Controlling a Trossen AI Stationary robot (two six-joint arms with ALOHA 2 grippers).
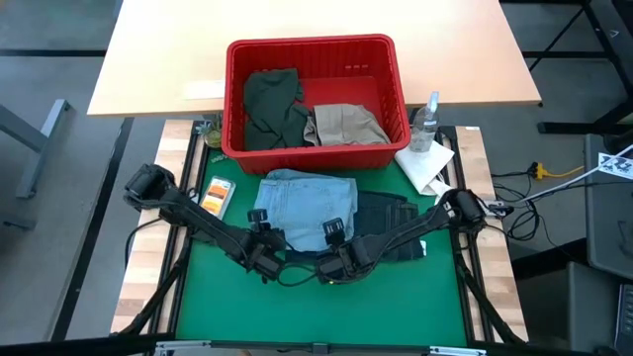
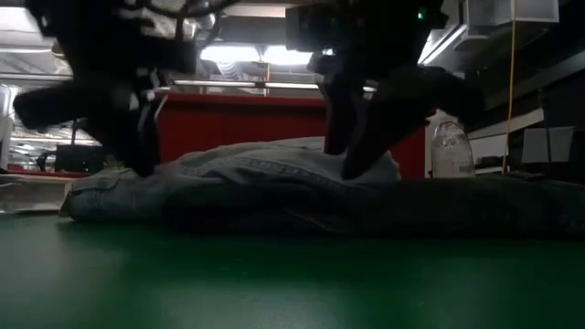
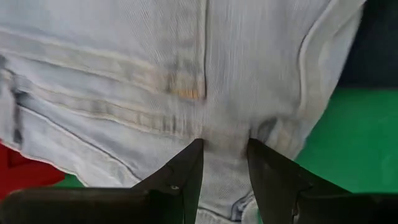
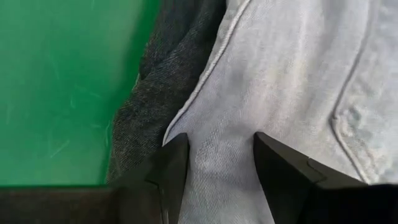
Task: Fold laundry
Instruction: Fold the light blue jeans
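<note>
At desk centre, my left end effector [image 1: 261, 240] and right end effector [image 1: 334, 240] are each open over the light blue denim [image 1: 305, 206], which overlaps the dark navy jeans [image 1: 388, 222].

Overhead looks down, low looks level, wrists close (all sharing light blue denim [image 1: 305, 206]).
</note>
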